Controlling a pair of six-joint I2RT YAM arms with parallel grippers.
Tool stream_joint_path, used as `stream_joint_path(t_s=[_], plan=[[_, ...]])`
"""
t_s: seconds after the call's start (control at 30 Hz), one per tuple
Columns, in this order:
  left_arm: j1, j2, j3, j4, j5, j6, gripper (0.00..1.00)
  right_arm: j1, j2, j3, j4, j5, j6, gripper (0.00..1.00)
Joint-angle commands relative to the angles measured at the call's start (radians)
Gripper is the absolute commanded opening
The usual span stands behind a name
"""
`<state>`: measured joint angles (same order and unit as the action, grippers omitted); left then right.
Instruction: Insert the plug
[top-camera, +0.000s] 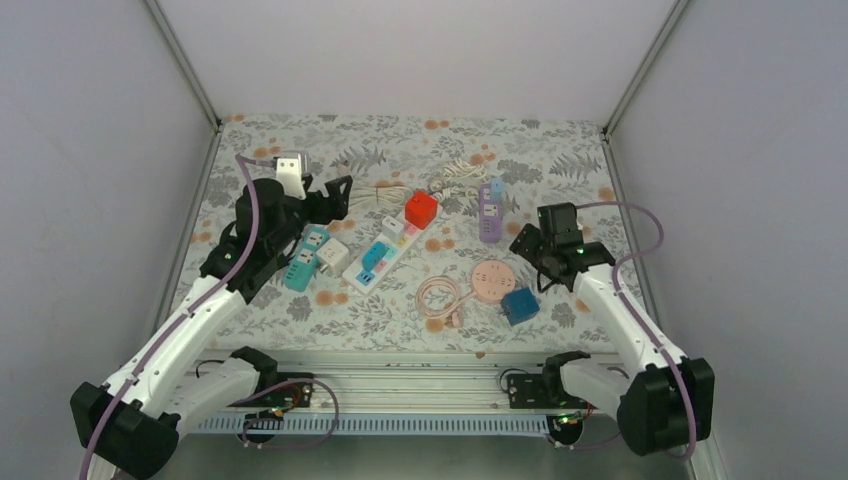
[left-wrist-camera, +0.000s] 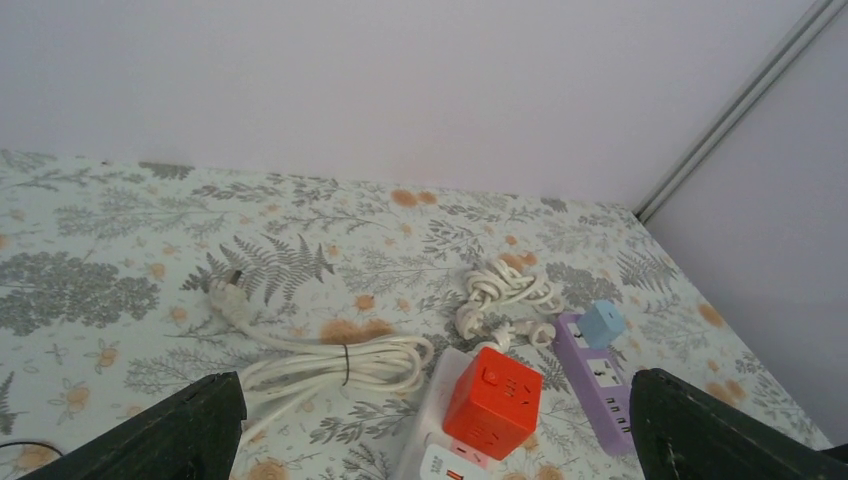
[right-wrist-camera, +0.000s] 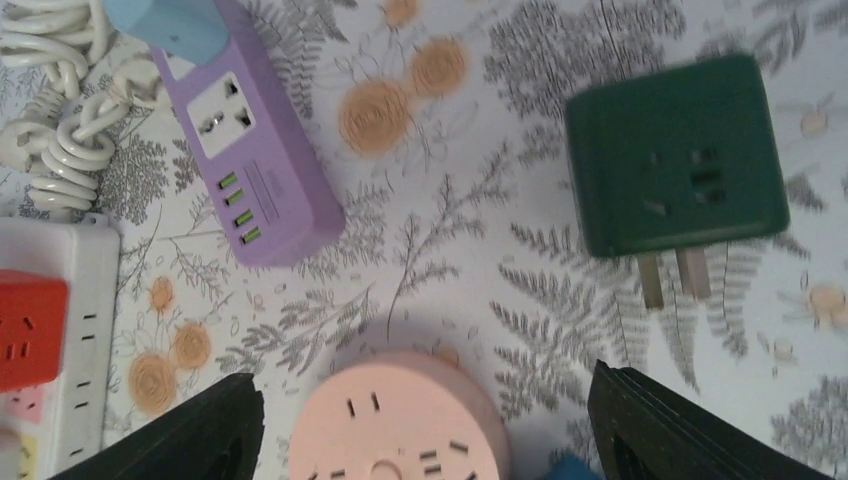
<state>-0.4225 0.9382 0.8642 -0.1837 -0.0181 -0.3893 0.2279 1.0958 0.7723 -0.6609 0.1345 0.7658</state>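
Right tool (right-wrist-camera: 425, 400) and left tool (left-wrist-camera: 437, 390) both stand apart, empty — green plug (right-wrist-camera: 675, 155) flat on the counter (right-wrist-camera: 480, 250), upper right of the right wrist frame, prongs pointing down-frame — best to grip its sides squarely, keep prongs clear, align over the pink socket (right-wrist-camera: 400, 425) slots before pressing.

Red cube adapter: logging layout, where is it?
Top view, centre: red cube adapter on the far end of the white power strip, left of the purple power strip.
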Motion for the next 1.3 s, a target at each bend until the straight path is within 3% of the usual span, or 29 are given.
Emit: stream_joint_path(t_s=[0.0,0.13,0.27,0.53,0.67,0.8,0.97,1.2,1.27], plan=[[0.004,0.004,-0.027,0.064,0.038,-0.023,0.95,0.002,-0.036,-0.027,-0.129,-0.045,0.164,0.85],[0.004,-0.001,-0.049,0.074,0.034,-0.036,0.95,0.005,-0.02,-0.052,-0.224,-0.052,0.199,0.87],[0.005,-0.015,-0.077,0.085,0.025,-0.045,0.96,0.004,0.014,-0.041,-0.314,-0.037,0.21,0.95],[0.004,-0.016,-0.104,0.095,0.014,-0.054,0.95,0.005,0.064,-0.107,-0.27,-0.202,0.183,0.99],[0.004,-0.018,-0.108,0.093,0.008,-0.053,0.96,0.004,0.066,-0.144,-0.252,-0.255,0.213,0.92],[0.004,-0.018,-0.112,0.091,0.002,-0.053,0.95,0.004,0.063,-0.145,-0.239,-0.264,0.224,0.7],[0.004,-0.013,-0.113,0.105,0.037,-0.047,0.96,0.004,0.047,-0.13,-0.236,-0.265,0.213,0.55],[-0.004,0.023,-0.13,0.202,0.223,-0.007,0.95,0.005,-0.024,0.077,-0.358,-0.15,0.214,0.56],[-0.024,0.037,-0.134,0.239,0.252,0.0,0.96,0.004,-0.056,0.124,-0.327,-0.136,0.214,0.56]])
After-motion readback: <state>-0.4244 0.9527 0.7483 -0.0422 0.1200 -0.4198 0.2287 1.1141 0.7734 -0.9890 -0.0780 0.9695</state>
